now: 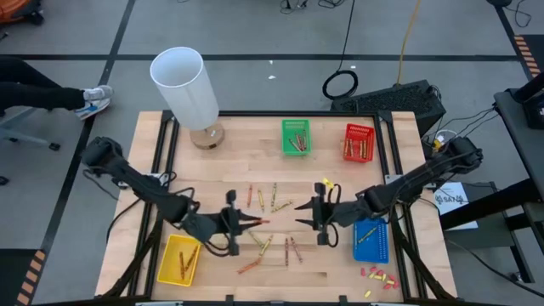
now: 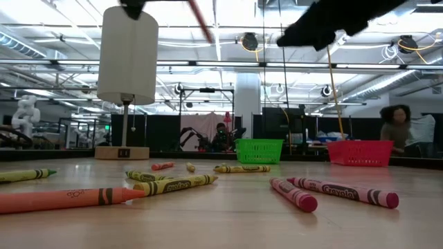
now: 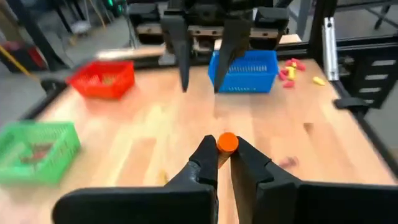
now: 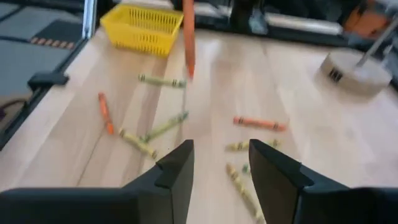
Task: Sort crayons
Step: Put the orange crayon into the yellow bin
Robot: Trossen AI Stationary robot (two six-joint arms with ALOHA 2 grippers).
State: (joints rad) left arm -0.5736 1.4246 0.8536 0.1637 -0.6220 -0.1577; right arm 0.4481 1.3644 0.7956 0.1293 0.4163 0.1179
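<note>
My left tool (image 3: pixel 224 163) was clenched on a thin orange wax crayon (image 3: pixel 227 142) above the wooden desk (image 1: pixel 340 183), apparently for the yellow plastic basket (image 1: pixel 178 259), while my right tool (image 4: pixel 221 158) hung released opposite.

One legible marking found: the brand name "Crayola" printed on the paper wrapper of the dark pink wax crayon (image 2: pixel 344 191) lying on the light wooden worktop (image 2: pixel 228 221); remaining wrappers unreadable.

White lamp (image 1: pixel 184 85) (upright), stubby bits (image 1: pixel 379 275).
</note>
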